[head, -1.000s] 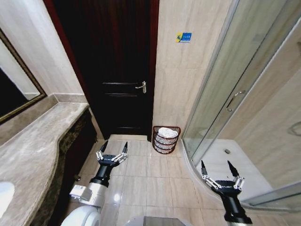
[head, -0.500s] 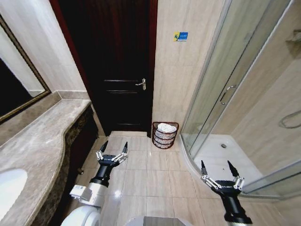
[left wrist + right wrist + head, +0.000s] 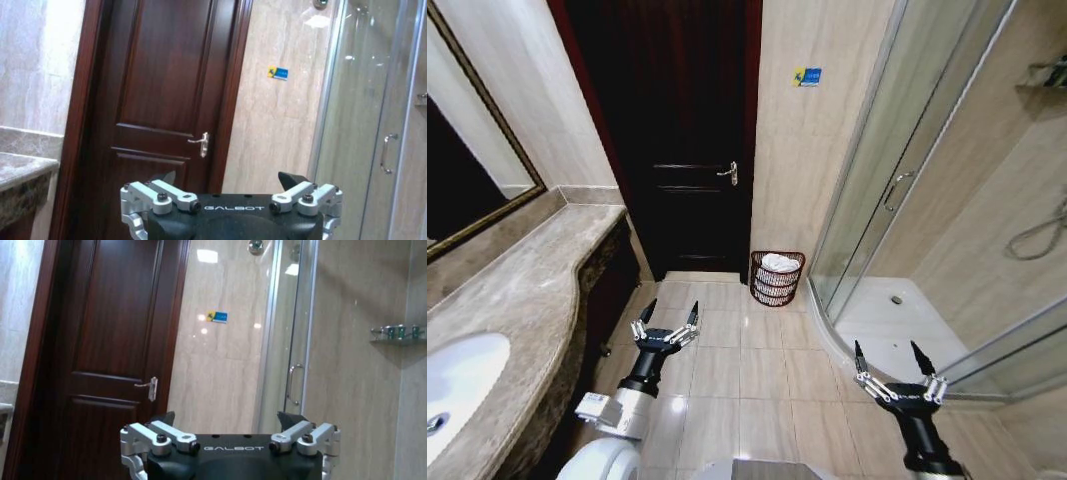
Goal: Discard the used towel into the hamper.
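At the far left of the head view a framed mirror (image 3: 472, 170) hangs above a mottled stone counter (image 3: 522, 290), and a white sink basin (image 3: 457, 385) is set into the counter's near end. Just right of the counter, over the pale floor tiles (image 3: 747, 370), the left gripper (image 3: 667, 314) is held out in front of the robot with its 2 dark fingers spread apart and nothing between them; in the left wrist view the same gripper (image 3: 227, 179) points at the door with its fingertips wide. Beyond it, in the middle of the far wall, stands a dark wooden door (image 3: 682, 140) with a metal lever handle (image 3: 727, 173). To the right of the door frame runs a strip of beige tiled wall carrying a small blue and yellow sticker (image 3: 806, 76). At the foot of that strip, on the floor between the door and the shower, sits the hamper (image 3: 777, 280), upright, and the white towel (image 3: 779, 263) lies bunched inside it, showing just above the rim. Both grippers are well apart from it. Further right is the curved glass shower enclosure (image 3: 907, 170) with a white tray (image 3: 897, 315). In front of the tray the right gripper (image 3: 893, 354) hovers, its 2 fingers also spread open and empty.
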Tool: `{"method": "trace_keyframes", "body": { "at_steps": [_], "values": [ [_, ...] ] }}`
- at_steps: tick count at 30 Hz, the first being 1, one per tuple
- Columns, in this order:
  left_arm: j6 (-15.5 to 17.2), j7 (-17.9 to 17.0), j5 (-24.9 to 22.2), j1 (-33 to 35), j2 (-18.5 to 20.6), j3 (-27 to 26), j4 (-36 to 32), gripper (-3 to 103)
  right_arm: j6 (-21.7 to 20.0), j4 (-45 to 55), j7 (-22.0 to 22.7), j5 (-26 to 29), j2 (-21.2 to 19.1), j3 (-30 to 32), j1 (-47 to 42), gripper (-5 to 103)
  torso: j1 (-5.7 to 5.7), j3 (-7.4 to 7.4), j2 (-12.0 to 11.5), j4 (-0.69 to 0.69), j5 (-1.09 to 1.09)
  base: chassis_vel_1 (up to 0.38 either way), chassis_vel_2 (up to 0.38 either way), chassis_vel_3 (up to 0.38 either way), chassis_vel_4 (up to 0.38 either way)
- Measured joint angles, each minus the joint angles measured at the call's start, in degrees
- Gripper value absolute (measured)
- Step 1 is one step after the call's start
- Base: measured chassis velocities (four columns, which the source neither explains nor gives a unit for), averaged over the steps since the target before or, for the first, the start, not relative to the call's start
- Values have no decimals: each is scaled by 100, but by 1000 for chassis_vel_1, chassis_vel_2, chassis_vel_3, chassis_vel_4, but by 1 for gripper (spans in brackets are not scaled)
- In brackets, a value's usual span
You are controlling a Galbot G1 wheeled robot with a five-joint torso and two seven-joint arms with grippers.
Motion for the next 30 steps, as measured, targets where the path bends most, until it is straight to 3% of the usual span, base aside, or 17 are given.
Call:
{"method": "trace_keyframes", "body": {
  "at_steps": [30],
  "values": [
    [0, 0, 0, 0, 0, 0, 0, 100, 0, 0, 0, 0, 0, 0, 0, 100, 3, 1, -2, 1, 0, 3, -4, -2, 2]
  ]
}}
